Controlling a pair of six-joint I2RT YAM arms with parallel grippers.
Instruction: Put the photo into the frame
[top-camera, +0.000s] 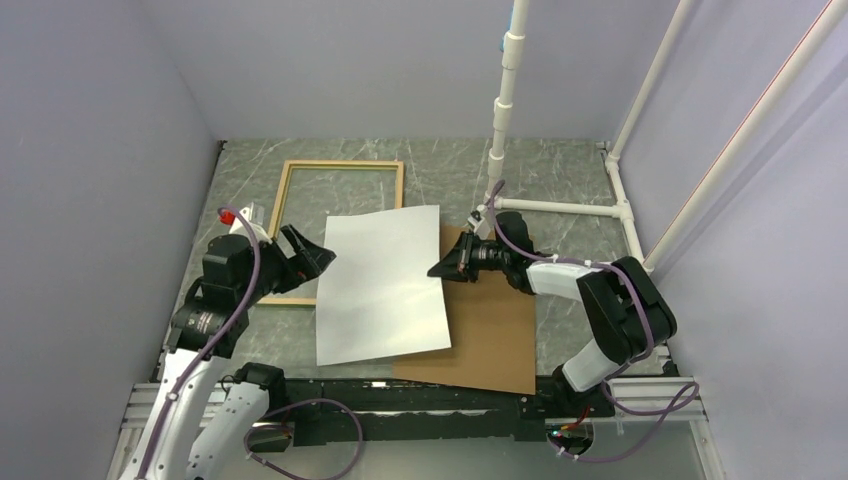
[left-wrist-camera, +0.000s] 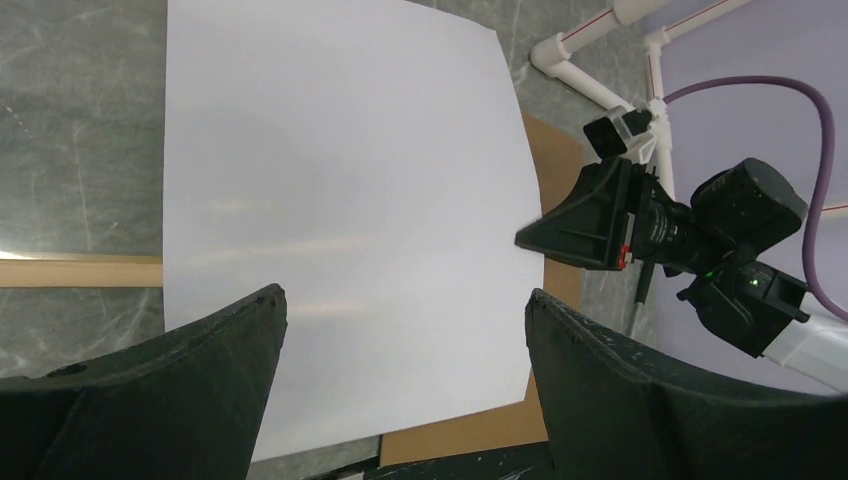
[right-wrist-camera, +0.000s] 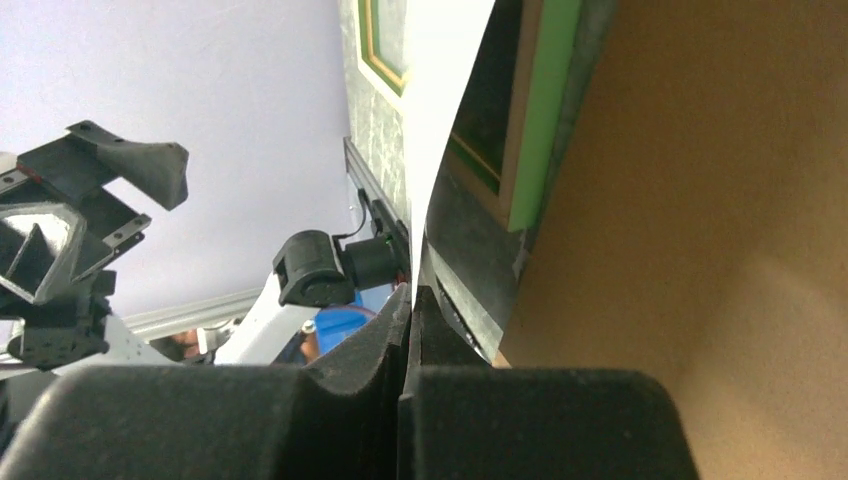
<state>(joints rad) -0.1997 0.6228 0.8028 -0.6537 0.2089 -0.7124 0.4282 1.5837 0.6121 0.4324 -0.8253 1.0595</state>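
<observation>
The photo (top-camera: 380, 285) is held white back up above the table's middle, partly over the brown backing board (top-camera: 490, 340). My right gripper (top-camera: 440, 268) is shut on the photo's right edge. In the right wrist view the sheet (right-wrist-camera: 440, 120) runs edge-on out of the closed gripper (right-wrist-camera: 410, 300). My left gripper (top-camera: 318, 255) is open and empty at the photo's left edge; its wrist view shows the white sheet (left-wrist-camera: 340, 200) beyond the gripper (left-wrist-camera: 405, 300). The frame (top-camera: 340, 166) lies flat at the back left, light wood face up, its near right part under the photo.
A white pipe post (top-camera: 505, 100) and a low pipe rail (top-camera: 560, 207) stand at the back right. Purple walls close in three sides. A black mounting rail (top-camera: 420, 395) runs along the near edge. A red-tipped part (top-camera: 228, 214) sits on the left wrist.
</observation>
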